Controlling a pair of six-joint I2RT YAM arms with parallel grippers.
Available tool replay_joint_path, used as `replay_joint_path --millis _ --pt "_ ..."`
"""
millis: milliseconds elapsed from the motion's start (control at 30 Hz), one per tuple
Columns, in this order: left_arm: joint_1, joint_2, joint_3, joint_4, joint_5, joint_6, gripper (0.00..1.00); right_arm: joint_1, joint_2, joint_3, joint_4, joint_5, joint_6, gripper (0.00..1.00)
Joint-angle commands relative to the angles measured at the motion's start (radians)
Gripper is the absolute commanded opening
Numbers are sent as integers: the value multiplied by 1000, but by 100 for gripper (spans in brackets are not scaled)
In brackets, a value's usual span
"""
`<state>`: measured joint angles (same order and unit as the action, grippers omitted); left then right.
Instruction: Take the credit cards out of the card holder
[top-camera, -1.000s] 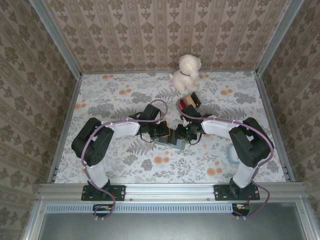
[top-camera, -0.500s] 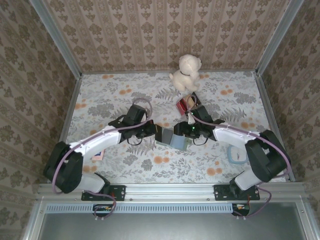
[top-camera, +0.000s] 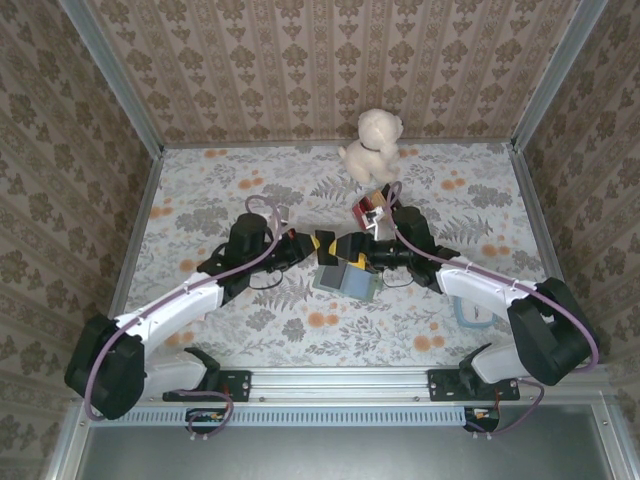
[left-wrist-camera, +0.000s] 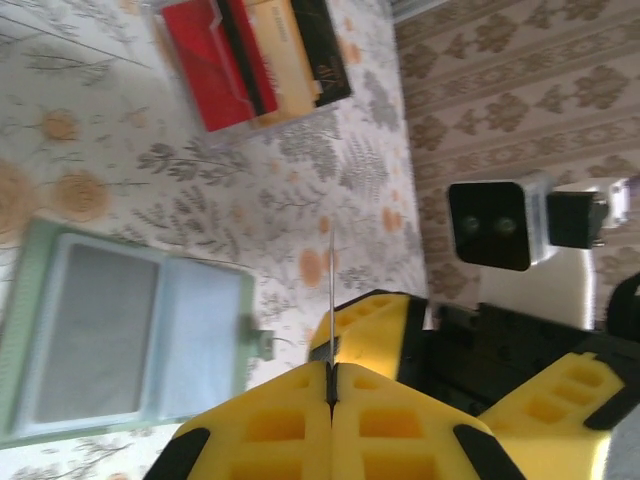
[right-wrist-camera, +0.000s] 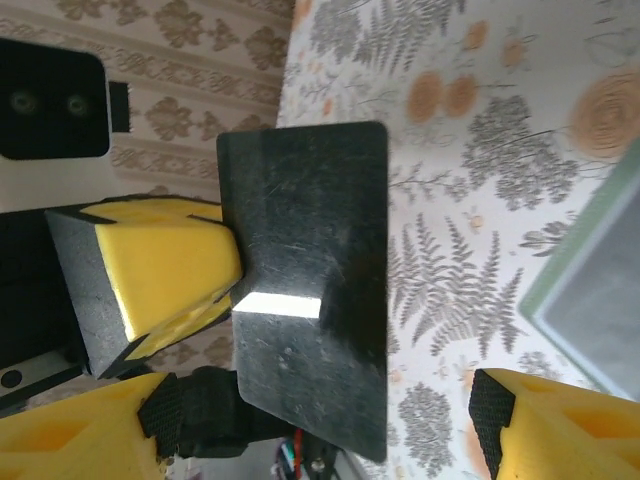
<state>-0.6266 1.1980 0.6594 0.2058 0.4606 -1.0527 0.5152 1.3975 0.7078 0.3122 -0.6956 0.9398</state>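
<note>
Two grippers are facing each other over the middle of the flower-patterned bench (top-camera: 200, 190), with each arm stretching in from its own side.

The left gripper (left-wrist-camera: 330, 385) is clamping a dark credit card (right-wrist-camera: 310, 300). In the left wrist view its yellow jaws are pressing together, and the card is showing edge-on as a thin line rising from the seam between them. In the right wrist view the same card is showing its broad, glossy black face, with one of the left gripper's yellow jaws sitting against its side.

The right gripper (right-wrist-camera: 320, 440) is standing with its jaws apart. They are showing at the two bottom corners of its wrist view, and the near end of the card is sitting in the gap between them. One jaw is clearly off the card. Whether the other is touching it I cannot tell.

The card holder (top-camera: 345, 280) is lying open and flat on the bench. It is just on the arm-base side of the two grippers and apart from the card. Its sage-green rim is framing a light blue inner panel and a grey pocket beside it.

A red-yellow-black striped block (top-camera: 372, 210) in a clear case is resting just beyond the grippers. A cream plush toy (top-camera: 372, 145) is sitting farther back against the wall.
</note>
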Motion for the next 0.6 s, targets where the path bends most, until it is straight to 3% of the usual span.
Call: replay_joint_path --millis 0,133,267,567 --pt "10 0 -15 150 90 -87 0 6 -25 -4 102 -61 92 78" --pt "25 7 -31 219 129 -138 0 5 -57 -30 202 -81 145 73" --pt "33 13 -43 264 155 -172 0 5 -105 -35 189 -72 145 62" --pt "34 5 -68 248 169 -177 0 -3 -155 -24 99 -43 89 19"
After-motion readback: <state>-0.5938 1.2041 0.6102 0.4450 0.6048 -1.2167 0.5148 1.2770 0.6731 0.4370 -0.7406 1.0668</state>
